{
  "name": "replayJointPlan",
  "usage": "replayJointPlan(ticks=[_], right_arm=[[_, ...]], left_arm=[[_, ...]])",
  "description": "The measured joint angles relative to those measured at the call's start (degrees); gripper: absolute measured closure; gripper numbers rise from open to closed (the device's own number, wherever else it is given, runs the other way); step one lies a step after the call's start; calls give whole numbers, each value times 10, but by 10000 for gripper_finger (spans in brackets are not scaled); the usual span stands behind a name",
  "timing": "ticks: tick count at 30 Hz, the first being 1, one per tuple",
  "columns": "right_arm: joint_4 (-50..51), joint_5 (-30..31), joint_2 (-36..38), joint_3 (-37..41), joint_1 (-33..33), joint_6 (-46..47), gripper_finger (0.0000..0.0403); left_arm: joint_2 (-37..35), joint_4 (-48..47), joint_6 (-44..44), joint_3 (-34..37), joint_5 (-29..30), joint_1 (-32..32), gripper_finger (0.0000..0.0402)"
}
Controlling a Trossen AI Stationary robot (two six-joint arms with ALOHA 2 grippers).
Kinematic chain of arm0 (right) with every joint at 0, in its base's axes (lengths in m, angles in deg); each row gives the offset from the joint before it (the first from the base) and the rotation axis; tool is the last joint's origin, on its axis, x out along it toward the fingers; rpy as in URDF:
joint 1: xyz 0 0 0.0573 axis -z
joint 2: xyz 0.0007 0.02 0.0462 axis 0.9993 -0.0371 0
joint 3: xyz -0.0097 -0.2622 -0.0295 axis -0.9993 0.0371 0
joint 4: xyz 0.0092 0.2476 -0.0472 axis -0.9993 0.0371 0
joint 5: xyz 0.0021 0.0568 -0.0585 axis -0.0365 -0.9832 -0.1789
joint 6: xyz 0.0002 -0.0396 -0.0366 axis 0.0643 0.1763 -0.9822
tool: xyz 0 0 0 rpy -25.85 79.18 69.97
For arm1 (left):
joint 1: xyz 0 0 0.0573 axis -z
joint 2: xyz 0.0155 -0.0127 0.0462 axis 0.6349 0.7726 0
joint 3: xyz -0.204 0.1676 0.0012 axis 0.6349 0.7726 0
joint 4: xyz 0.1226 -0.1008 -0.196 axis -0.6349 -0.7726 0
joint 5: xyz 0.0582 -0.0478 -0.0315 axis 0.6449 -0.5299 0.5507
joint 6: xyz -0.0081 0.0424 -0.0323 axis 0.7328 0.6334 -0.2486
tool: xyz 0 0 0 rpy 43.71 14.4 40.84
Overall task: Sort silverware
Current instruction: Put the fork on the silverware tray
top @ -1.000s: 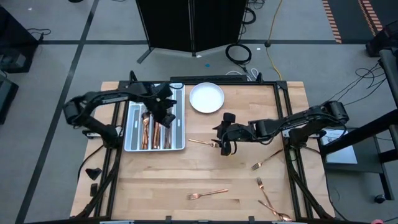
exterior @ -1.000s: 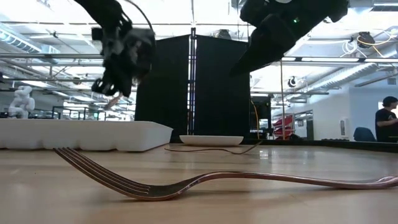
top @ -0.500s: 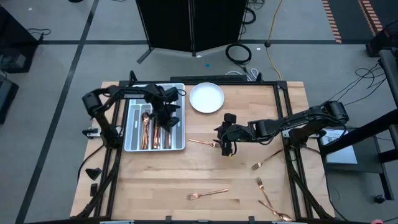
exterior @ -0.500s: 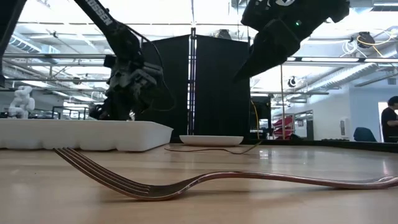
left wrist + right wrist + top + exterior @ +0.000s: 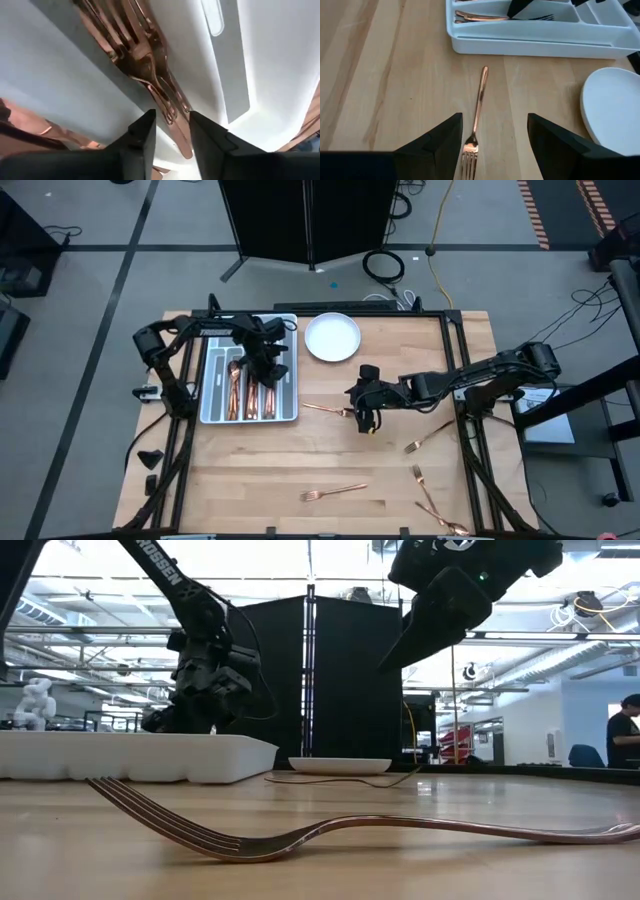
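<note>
The left gripper (image 5: 262,365) dips into the grey tray (image 5: 289,395), its fingers (image 5: 142,137) parted narrowly around the handle end of stacked copper forks (image 5: 145,60); whether they touch it is hard to make out. The right gripper (image 5: 364,420) hangs half open over a loose fork (image 5: 476,112) on the bench (image 5: 250,470), beside the white plate (image 5: 332,337). More forks (image 5: 334,492) lie scattered nearer the bench's front, one cut off by the low view's edge.
</note>
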Motion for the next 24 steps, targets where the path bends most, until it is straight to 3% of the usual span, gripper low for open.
replayJointPlan(ticks=[7,13,18,24], right_arm=[[0,3,0,0,0,-1,190],[4,3,0,0,0,-2,190],[62,2,1,-4,-19,4,190],[172,-6,10,-57,-63,59,190]], left_arm=[[-2,-64,54,-32,-5,-22,235],[-35,-117,66,-71,0,-23,231],[-107,-154,74,-83,8,3,231],[-233,-129,45,-79,115,103,231]])
